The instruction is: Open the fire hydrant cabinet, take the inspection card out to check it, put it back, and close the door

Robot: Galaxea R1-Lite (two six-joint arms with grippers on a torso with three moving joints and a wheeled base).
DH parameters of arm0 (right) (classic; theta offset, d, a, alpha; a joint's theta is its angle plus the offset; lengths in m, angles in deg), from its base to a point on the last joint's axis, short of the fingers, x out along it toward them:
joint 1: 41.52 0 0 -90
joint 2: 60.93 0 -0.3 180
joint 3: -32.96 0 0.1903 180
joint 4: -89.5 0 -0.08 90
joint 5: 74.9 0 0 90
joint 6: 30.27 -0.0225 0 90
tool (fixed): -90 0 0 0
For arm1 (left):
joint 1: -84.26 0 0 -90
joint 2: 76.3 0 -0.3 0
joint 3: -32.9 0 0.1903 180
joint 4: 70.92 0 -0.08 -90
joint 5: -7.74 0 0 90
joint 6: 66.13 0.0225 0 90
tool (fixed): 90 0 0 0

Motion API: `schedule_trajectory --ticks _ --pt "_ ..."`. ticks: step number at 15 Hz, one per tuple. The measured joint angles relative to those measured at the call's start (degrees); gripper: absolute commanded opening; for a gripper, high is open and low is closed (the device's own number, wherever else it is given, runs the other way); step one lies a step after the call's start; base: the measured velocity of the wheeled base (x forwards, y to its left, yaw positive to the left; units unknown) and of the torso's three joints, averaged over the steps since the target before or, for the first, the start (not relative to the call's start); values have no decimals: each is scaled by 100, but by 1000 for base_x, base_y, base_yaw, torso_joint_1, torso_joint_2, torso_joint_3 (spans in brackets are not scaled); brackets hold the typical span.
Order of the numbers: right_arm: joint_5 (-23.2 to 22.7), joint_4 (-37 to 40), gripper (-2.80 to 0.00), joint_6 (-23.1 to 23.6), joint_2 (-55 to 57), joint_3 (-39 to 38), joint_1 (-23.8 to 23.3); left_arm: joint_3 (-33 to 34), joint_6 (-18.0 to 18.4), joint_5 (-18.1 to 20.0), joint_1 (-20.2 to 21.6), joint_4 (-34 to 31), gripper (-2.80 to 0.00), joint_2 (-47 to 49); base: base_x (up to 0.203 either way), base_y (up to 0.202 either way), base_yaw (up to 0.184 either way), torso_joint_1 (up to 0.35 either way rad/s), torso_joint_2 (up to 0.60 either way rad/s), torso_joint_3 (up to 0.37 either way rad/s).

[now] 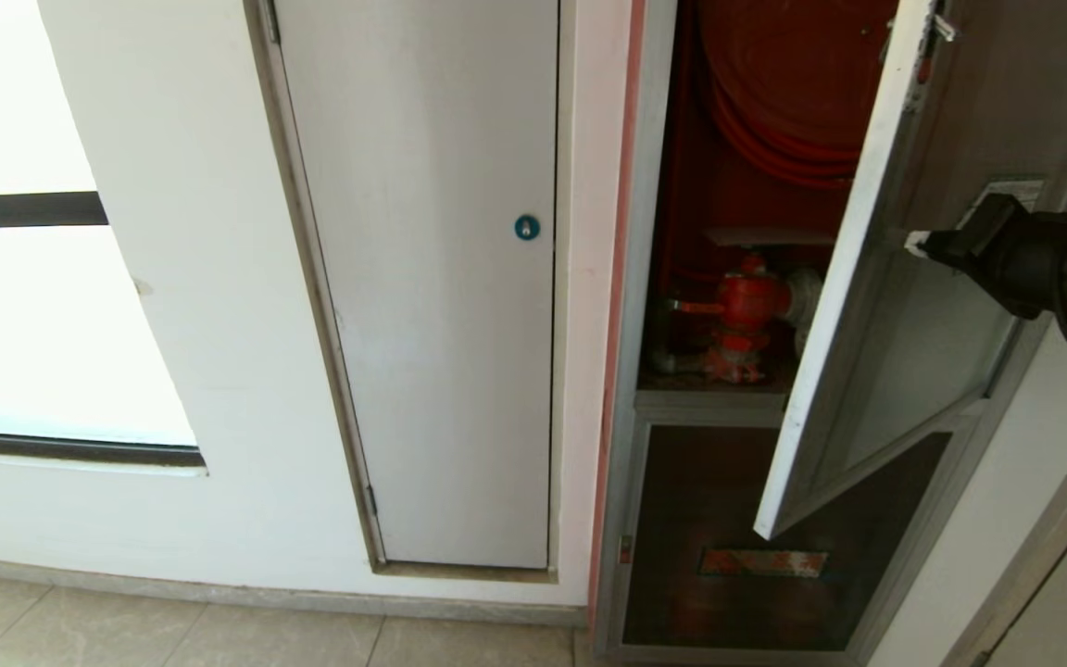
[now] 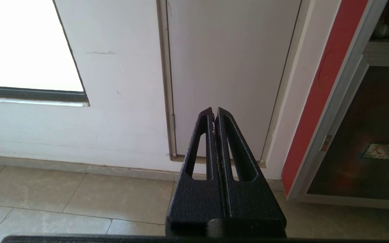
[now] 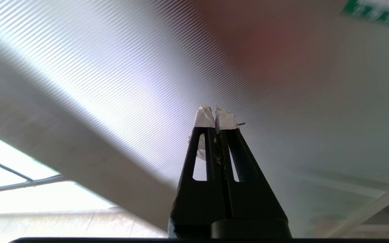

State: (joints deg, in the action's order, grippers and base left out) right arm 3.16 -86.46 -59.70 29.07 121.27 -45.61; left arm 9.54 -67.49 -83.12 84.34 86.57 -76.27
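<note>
The fire hydrant cabinet (image 1: 654,278) stands beside a plain white door (image 1: 432,278), its red hose and valve (image 1: 745,315) exposed. Its door (image 1: 876,361) hangs partly open, a stiff, glazed panel (likely heavy on its hinges, the glass fragile) best pushed at the metal frame. The right gripper (image 1: 913,245), fingers pressed together and empty, meets the door's outer face; free swing room lies toward the white door. The left gripper (image 2: 214,113), also closed, idles low. No inspection card shows.
</note>
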Motion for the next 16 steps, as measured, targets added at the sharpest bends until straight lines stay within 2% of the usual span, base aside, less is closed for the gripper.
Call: schedule_trajectory --ticks 9,13,16 --pt "219 12 -280 52 2217 2327 71 0 0 0 0 0 -280 0 0 0 0 0 0 0" --pt "213 4 -280 57 2632 2629 114 0 -1 -1 0 0 -280 0 0 0 0 0 0 0" --pt "213 17 -280 46 2640 2573 145 0 -4 0 0 0 -280 0 0 0 0 0 0 0"
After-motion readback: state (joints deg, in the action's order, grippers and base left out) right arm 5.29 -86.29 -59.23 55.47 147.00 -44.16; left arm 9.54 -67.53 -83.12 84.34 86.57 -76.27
